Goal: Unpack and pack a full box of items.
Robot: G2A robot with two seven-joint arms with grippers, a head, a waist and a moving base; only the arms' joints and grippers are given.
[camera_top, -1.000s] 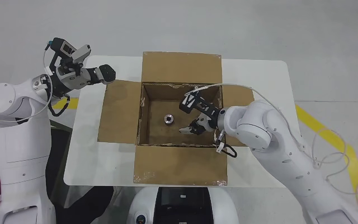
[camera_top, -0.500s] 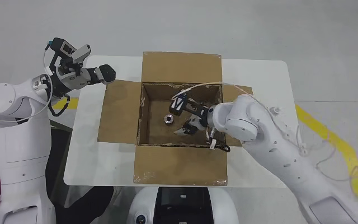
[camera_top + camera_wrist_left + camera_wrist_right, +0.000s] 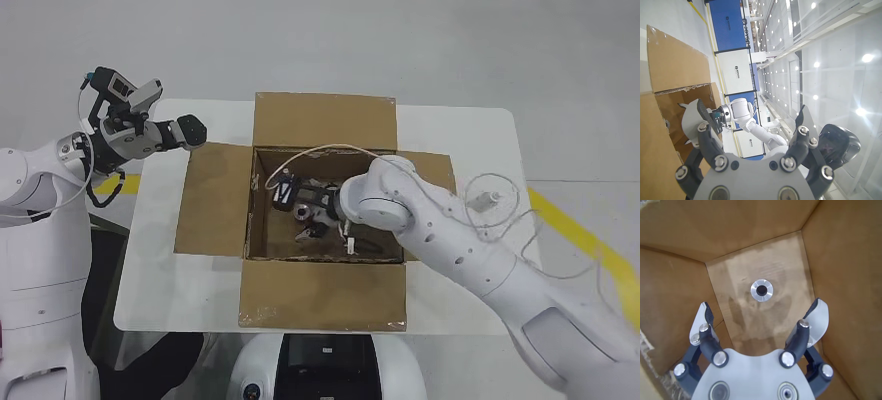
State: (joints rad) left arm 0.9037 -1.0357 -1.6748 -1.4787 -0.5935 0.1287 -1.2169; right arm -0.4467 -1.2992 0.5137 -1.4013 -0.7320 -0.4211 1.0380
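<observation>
The white surface (image 3: pixel 160 290) carries one open cardboard box (image 3: pixel 320 292), its four flaps folded out flat and its walls deep. The right arm leans in over the box's rim, and the right tool (image 3: pixel 761 304) hangs low inside with its fingers spread wide and nothing between them. The left tool (image 3: pixel 750 108) is also spread and empty, held outside the box near the far left corner of the surface. The only item in the box is a small metal ring (image 3: pixel 761 290) with a dark bore. It lies flat on the cardboard floor, bore up, just ahead of the right tool's fingertips and apart from every wall. It looks rigid, dense for its size and smooth (so probably slippery), and unlikely to be harmed by a firm squeeze. The best hold seems to be across its outer rim, with one pad on each opposite side. Because it sits so low, the fingertips would have to come almost to the cardboard, and an uneven close could make it skate away. The floor around it is bare enough for spread fingers, and straight up looks like the safest way out past the walls.
</observation>
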